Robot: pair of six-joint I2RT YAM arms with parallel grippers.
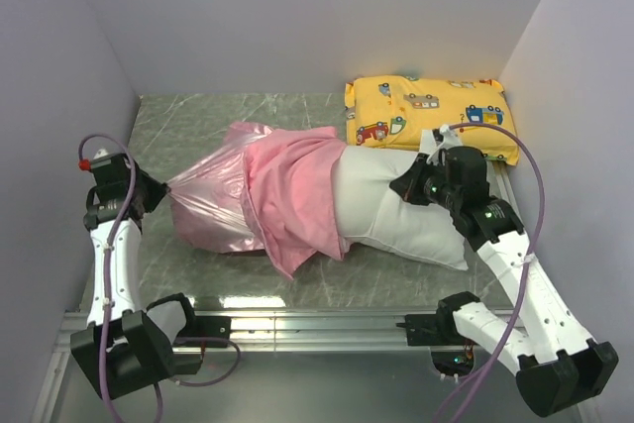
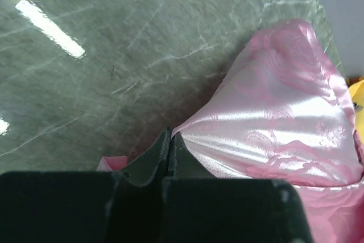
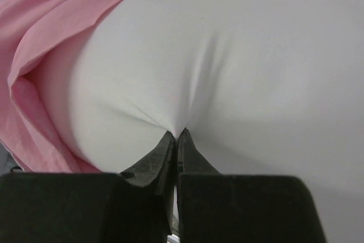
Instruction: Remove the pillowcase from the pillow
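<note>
Right hand [image 3: 176,136] pinching pillow [image 3: 256,55]; left hand [image 2: 172,137] clamped on pillowcase [image 2: 284,118] corner, seemingly taut.

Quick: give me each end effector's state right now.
Left end effector: closed on the pillowcase.
Right end effector: closed on a pinch of the pillow.

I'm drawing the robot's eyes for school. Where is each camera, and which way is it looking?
Top camera: above and behind, looking down at the table; left arm and right arm show.
Left wrist camera: on the left arm, looking along its left tool, shut on the pink pillowcase.
Right wrist camera: on the right arm, looking along its right tool, shut on the white pillow.
Shared: top and right wrist views both show pillowcase bunched beside bare pillow.
</note>
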